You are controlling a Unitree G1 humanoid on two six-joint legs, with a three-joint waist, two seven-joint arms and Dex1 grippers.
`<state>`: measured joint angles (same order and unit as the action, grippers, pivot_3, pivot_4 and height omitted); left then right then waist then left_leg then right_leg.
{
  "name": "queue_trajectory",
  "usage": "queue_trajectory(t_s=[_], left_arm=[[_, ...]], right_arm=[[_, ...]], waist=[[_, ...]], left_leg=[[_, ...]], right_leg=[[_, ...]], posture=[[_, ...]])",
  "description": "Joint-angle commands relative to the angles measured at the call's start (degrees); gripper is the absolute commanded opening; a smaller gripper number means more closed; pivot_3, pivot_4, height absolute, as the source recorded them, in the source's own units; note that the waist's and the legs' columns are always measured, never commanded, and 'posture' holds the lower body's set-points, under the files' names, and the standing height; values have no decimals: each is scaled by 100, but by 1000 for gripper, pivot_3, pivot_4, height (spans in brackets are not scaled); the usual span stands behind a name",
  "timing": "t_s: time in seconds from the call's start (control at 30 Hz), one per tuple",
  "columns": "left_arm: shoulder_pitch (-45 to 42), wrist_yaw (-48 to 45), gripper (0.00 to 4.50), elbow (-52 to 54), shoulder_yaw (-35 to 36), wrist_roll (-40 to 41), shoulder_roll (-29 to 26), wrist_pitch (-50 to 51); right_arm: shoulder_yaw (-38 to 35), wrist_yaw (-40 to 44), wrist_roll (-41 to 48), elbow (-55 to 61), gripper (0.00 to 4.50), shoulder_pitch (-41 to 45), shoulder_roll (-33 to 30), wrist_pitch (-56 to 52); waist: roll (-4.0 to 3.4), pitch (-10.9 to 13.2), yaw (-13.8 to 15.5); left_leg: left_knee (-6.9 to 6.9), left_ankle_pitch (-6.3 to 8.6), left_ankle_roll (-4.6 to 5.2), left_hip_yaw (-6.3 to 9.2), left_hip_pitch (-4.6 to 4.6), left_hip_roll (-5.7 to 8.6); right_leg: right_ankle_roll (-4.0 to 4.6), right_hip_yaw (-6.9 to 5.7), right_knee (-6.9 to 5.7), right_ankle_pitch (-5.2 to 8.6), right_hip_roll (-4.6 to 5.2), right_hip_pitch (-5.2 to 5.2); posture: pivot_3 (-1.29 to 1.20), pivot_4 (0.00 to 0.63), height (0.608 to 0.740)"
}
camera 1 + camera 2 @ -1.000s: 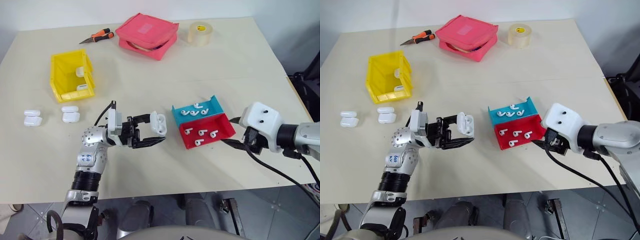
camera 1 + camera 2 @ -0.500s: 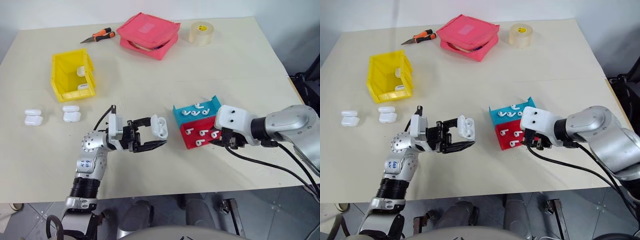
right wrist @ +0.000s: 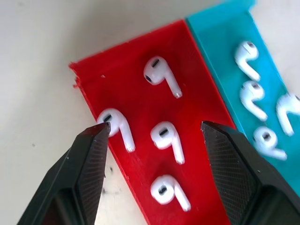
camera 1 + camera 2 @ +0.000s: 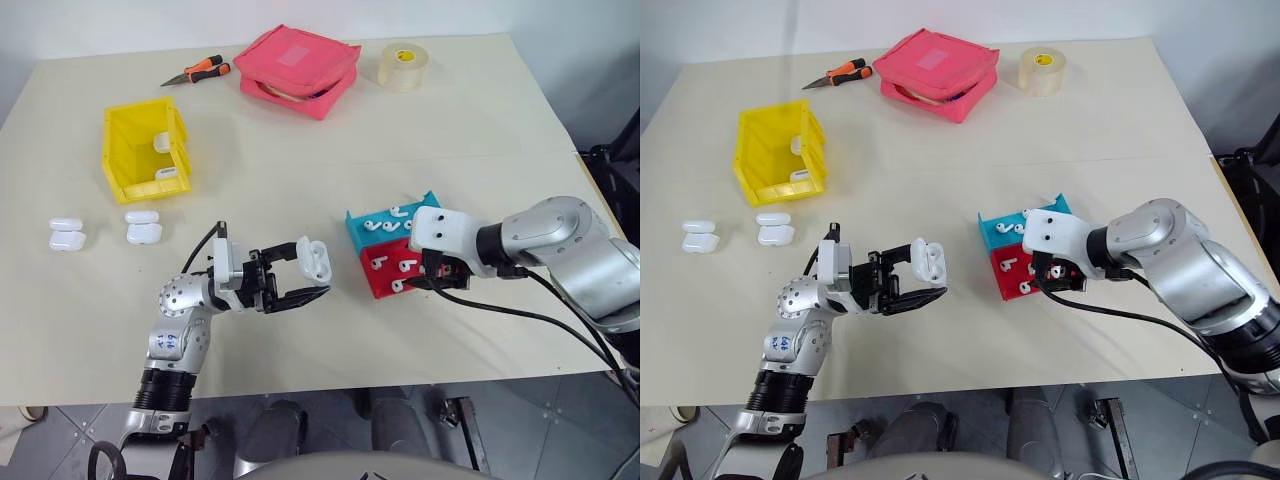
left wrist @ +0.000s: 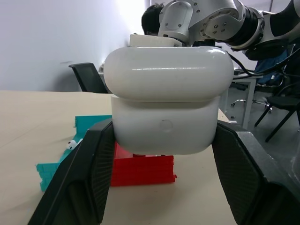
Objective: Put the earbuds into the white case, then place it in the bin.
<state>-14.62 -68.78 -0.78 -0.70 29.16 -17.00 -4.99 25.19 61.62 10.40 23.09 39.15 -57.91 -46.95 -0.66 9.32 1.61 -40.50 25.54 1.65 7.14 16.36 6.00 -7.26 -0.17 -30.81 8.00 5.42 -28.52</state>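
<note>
The left gripper (image 4: 305, 280) is squeezing the white case (image 4: 317, 259) tight, well above the table (image 4: 300, 170). The right gripper (image 3: 154, 140) is hanging open over the red tray (image 3: 140, 108), where four earbuds (image 3: 166, 138) are lying; four more are sitting in the blue tray (image 4: 385, 222). They look tiny, light and slippery, so pinching one across its round head seems best. Farther off, the bin (image 4: 145, 150) is holding two cases, and two more (image 4: 105, 230) are lying near it.
</note>
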Motion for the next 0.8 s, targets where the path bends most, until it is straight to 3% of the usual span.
queue_trajectory(t_s=[0.03,0.13,0.8], left_arm=[[71,28,2754,249,3,56,-68,-57],[106,50,2754,279,16,57,-87,-61],[117,127,2754,259,-20,45,-104,-122]], right_arm=[[34,181,-188,-48,3033,140,23,180],[83,256,-300,-103,2349,160,58,259],[340,799,-1066,-853,2349,484,422,755]], waist=[[0,0,-3],[0,0,-7],[0,0,-8]], left_leg=[[0,0,0,0,0,0],[0,0,0,0,0,-1],[0,0,0,0,1,-1]], right_leg=[[0,0,0,0,0,0],[0,0,0,0,-1,-1],[0,0,0,0,-1,-2]], posture=[[0,150,740],[0,150,740],[0,150,740]])
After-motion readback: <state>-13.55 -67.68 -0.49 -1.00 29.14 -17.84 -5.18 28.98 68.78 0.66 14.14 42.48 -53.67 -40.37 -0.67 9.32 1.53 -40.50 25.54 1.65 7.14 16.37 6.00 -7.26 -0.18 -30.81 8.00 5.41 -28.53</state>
